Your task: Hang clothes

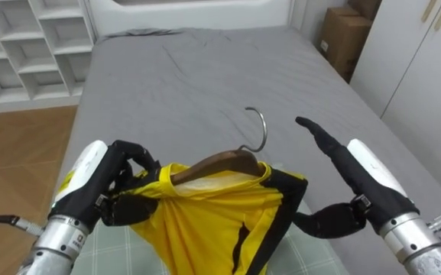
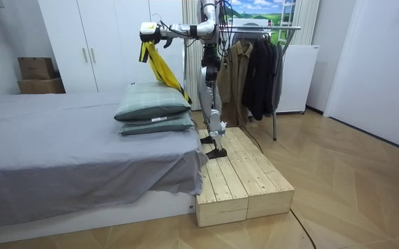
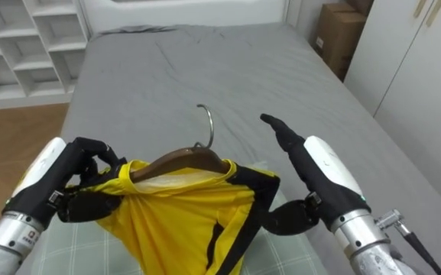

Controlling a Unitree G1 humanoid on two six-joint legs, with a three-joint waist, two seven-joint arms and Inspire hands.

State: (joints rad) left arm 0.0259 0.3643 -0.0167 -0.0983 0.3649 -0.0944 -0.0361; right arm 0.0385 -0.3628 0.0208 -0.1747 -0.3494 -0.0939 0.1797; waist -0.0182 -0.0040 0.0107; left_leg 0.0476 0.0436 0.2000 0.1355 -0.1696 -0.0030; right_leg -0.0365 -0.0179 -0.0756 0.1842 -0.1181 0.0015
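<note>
A yellow garment (image 1: 205, 221) with black trim hangs on a brown wooden hanger (image 1: 216, 163), whose metal hook (image 1: 260, 126) points up and away from me. My left hand (image 1: 121, 179) is curled round the garment's left shoulder at the hanger's end. On the other side, my right hand (image 1: 358, 172) has its fingers straight and pointing forward, with the thumb reaching under towards the black-trimmed right shoulder. In the room view I stand on a wooden platform (image 2: 244, 180) beside the bed, holding the garment (image 2: 159, 66) up over the pillows (image 2: 154, 111).
The grey bed (image 1: 205, 69) stretches ahead, with a green checked pillow (image 1: 121, 252) under my hands. White shelves (image 1: 21, 46) stand at the left, a cardboard box (image 1: 342, 38) and wardrobe doors (image 1: 426, 61) at the right. A clothes rack (image 2: 261, 28) with dark coats stands behind me.
</note>
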